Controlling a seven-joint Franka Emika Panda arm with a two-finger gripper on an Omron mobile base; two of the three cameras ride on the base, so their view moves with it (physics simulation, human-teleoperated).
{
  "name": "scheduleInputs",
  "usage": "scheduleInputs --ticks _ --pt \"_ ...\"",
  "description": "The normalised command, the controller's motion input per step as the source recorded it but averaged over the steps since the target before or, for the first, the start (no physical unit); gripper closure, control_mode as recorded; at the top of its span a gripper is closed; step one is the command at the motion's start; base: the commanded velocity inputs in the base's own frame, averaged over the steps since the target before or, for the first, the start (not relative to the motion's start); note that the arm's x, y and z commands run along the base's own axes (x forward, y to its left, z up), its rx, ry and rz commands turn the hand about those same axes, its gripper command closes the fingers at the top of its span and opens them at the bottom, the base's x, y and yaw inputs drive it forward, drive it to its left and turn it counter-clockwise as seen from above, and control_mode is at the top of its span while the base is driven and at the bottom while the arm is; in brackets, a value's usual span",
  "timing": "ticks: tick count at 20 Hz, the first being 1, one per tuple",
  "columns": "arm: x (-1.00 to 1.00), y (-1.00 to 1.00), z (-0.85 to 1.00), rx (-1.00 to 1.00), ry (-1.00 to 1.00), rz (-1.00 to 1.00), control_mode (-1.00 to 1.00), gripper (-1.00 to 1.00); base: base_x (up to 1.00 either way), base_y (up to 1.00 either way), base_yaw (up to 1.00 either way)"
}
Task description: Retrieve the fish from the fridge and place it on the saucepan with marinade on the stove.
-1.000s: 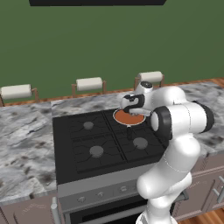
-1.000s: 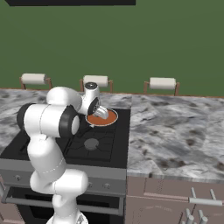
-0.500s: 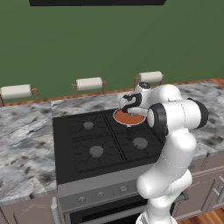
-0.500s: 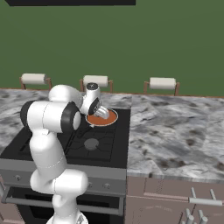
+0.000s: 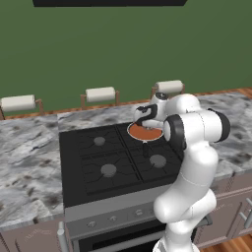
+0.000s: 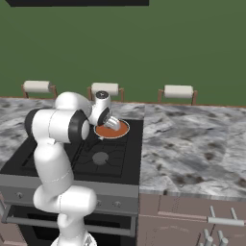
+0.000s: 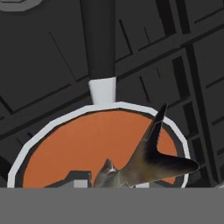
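We see our pincer (image 5: pixel 143 117) poised low over the small round saucepan with a thin grey rim (image 5: pixel 145 132), which sits on the rear right burner of the black four-burner gas stove (image 5: pixel 103 157). In the hand view the pale grey-beige fish with a dark forked tail (image 7: pixel 146 162) hangs over the flat orange-red marinade (image 7: pixel 87 146), its tail reaching across the pan's rim on one side. The fish runs back toward our pincer at the bottom of that view, and the jaws appear partly closed around it, though their tips are cut off there, so the hold itself we cannot see plainly. The saucepan's short dark handle (image 7: pixel 99 39) points away across the dark grates. Speckled grey marble worktop (image 6: pixel 192 144) flanks the stove on both sides.
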Motion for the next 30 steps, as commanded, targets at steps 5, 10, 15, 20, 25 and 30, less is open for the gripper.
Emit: scheduleInputs --ticks 5,10,15,20,25,30 --pt "0.06 0.00 -0.09 0.00 0.00 0.00 -1.00 -1.00 0.00 0.00 0.00" --pt "0.08 0.00 -0.02 0.00 0.00 0.00 -1.00 -1.00 0.00 0.00 0.00" --pt "0.10 0.00 0.00 0.00 0.00 0.00 -1.00 -1.00 0.00 0.00 0.00" --pt "0.15 0.00 0.00 0.00 0.00 0.00 -1.00 -1.00 0.00 0.00 0.00" --pt "0.01 0.00 0.02 0.00 0.00 0.00 -1.00 -1.00 0.00 0.00 0.00" --pt "-0.11 -0.13 0.20 0.00 -0.03 -0.02 -1.00 -1.00 0.00 0.00 0.00"
